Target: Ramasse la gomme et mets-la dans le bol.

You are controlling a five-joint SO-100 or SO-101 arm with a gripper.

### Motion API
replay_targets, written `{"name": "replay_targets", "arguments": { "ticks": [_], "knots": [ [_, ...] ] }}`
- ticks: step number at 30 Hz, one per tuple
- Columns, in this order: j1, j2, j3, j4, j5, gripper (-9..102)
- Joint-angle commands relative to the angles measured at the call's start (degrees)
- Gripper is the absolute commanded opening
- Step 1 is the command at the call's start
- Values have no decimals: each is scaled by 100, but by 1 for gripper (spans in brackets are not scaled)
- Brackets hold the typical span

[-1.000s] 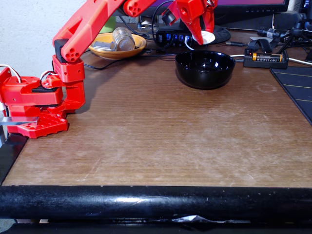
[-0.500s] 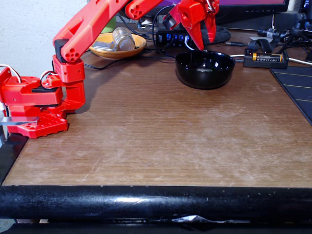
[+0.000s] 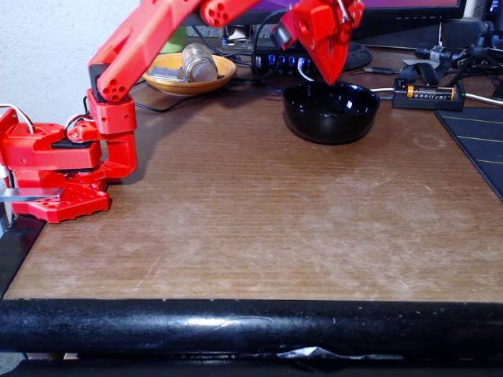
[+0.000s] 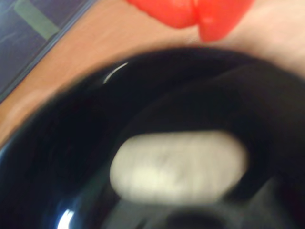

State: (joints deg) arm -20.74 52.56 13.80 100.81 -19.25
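Observation:
In the wrist view the gomme point(image 4: 178, 167), a white oval lump, lies on the bottom of the glossy black bol point(image 4: 62, 143). Nothing touches it. The red gripper point(image 4: 196, 24) sits at the top edge of that view, its two fingers pressed together and empty. In the fixed view the bol point(image 3: 330, 130) stands at the back of the brown table, and the gripper point(image 3: 332, 77) hangs point-down just above its far rim, shut. From this side the gomme is hidden inside the bol.
An orange-yellow dish point(image 3: 189, 78) holding a glass jar stands behind the arm at the back left. A battery holder point(image 3: 424, 93) and cables lie right of the bol. A dark mat point(image 3: 479, 141) covers the right edge. The arm's base point(image 3: 63, 169) is at the left.
One second ago the gripper held the gomme above the bol. It then opened, the gomme dropped into the bol, and the fingers have now come together empty.

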Motion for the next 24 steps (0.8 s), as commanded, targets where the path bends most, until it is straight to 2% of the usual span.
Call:
{"name": "replay_targets", "arguments": {
  "ticks": [1,9,13,17,24],
  "knots": [
    [501,1793,202,211,97,-6],
    [1942,2848,976,211,158,-6],
    [2470,3498,1828,62,35,-6],
    [2689,5950,5581,-1775,-255,-6],
    [2689,8525,9149,-2821,-668,-6]
  ]
}}
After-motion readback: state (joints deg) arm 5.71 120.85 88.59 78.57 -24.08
